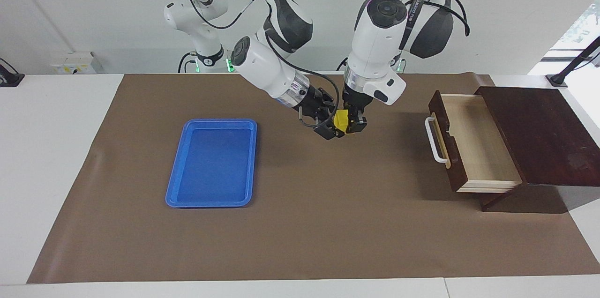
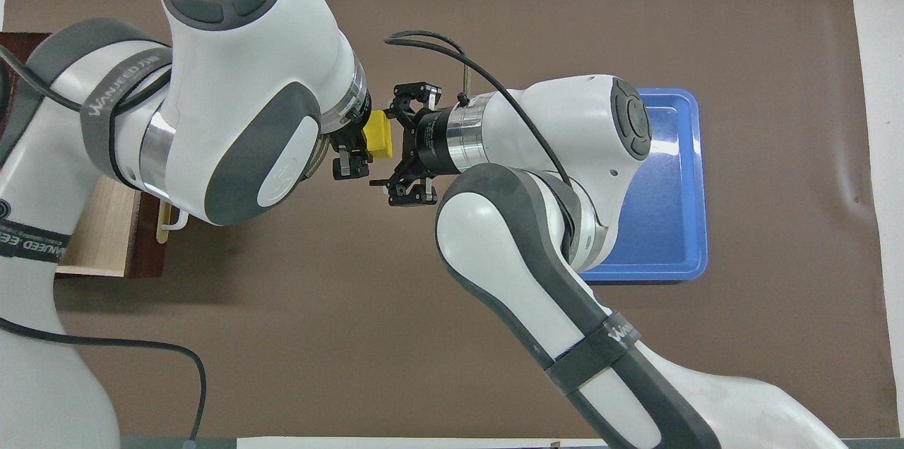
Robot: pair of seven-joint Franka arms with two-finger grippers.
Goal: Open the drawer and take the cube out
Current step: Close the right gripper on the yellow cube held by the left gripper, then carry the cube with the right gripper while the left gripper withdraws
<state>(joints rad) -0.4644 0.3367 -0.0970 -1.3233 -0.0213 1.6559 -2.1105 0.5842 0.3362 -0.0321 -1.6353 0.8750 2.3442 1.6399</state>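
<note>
Near frame centre, the left gripper (image 1: 355, 122) pinches the cube (image 1: 341, 121), half hidden; the right gripper (image 1: 333, 125) jaws are closing on it. The drawer (image 1: 468, 143) gapes open.

White table (image 1: 56, 148) w/ brown mat (image 1: 304, 223); on mat: blue tray (image 1: 213, 163), drawer (image 1: 473, 143) unit.

Place: a robotics lab
Robots: two white arms (image 1: 262, 61) mounted at a white bench (image 1: 51, 115)
Surface: a brown mat (image 1: 304, 223) covers the bench
Surroundings: bare white wall (image 1: 70, 7), cables, wall socket box (image 1: 75, 64)
</note>
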